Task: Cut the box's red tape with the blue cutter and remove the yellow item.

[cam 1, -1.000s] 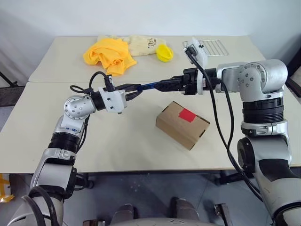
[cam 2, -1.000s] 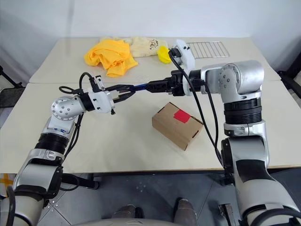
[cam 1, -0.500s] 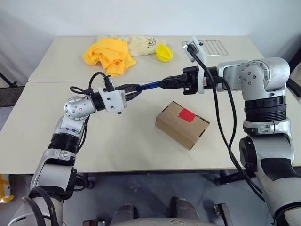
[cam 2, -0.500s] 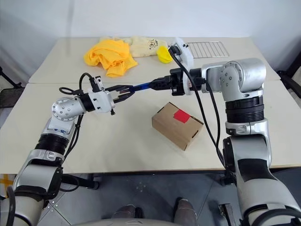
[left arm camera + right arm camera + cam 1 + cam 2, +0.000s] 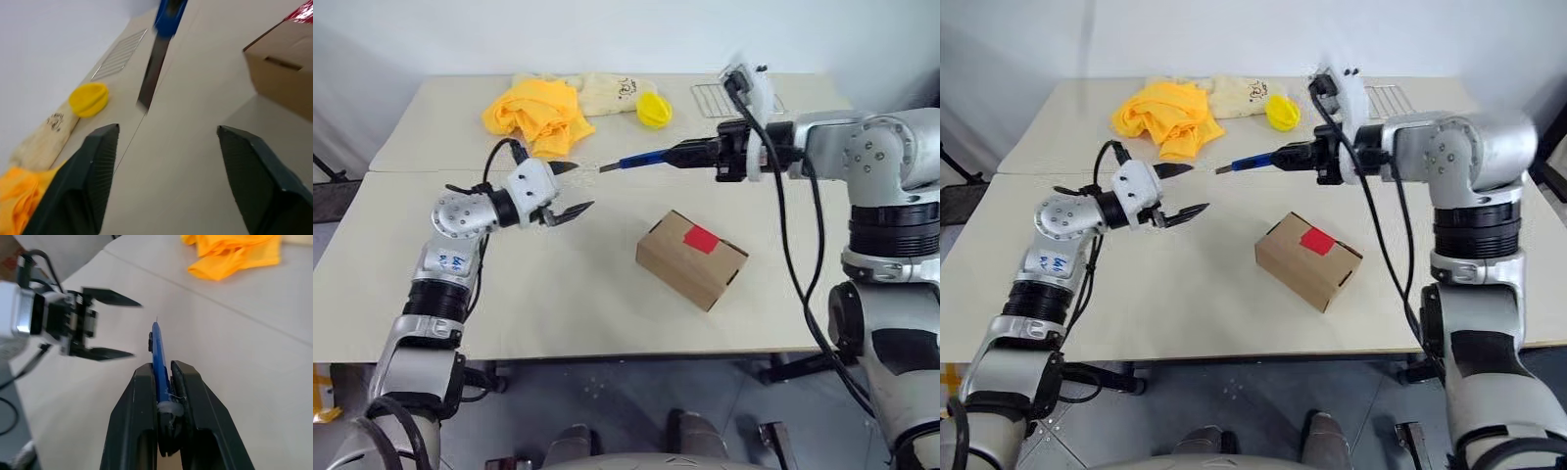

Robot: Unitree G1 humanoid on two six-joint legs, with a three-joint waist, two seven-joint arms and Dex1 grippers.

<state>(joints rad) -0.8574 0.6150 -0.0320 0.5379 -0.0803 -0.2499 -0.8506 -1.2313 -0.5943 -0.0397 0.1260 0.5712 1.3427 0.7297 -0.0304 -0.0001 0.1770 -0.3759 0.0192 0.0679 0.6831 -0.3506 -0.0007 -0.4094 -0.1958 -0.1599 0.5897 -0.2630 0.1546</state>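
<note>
Two grippers at upper centre: right gripper (image 5: 703, 152) clamped on the blue cutter (image 5: 646, 159); left gripper (image 5: 570, 188) fingers apart; the box (image 5: 691, 258) below

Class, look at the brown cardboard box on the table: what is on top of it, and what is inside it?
On top of the box sits a patch of red tape, uncut. The flaps are closed, so whatever is inside is hidden; no contents can be seen.
</note>
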